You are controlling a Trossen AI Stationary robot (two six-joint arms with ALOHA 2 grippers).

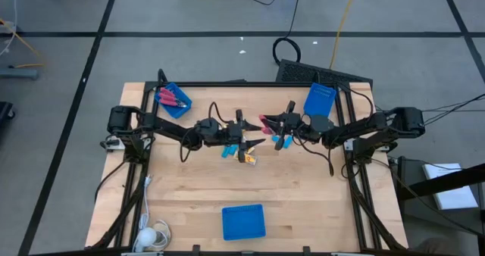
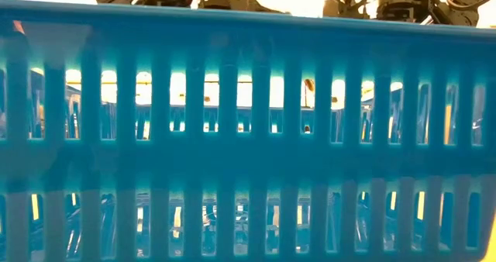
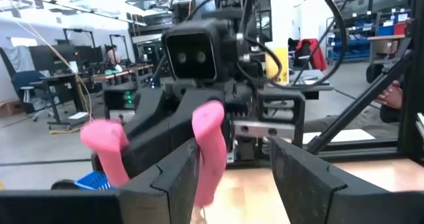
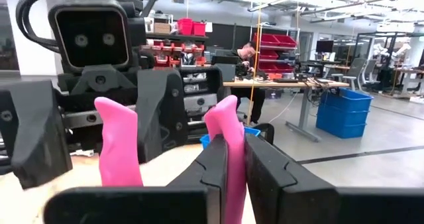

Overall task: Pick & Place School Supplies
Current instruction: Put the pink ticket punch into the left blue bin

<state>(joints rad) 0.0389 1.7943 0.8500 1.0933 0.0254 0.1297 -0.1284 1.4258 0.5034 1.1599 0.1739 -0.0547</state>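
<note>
Near edge of the worktop (image 1: 189,195): blue basket (image 1: 243,221), its slatted wall blocks nearly the whole low view. Mid-worktop, both arms meet over pink-handled scissors (image 4: 228,151). Right pincer (image 4: 244,177) is clamped tight on one handle loop, scissors held up off the surface. Left pincer (image 3: 232,177) is half open, facing it, one finger beside a handle, likely lined up for a handover. Blue and orange bits (image 1: 236,153) lie below. Blades hidden. Far corner bins: contents unclear.
</note>
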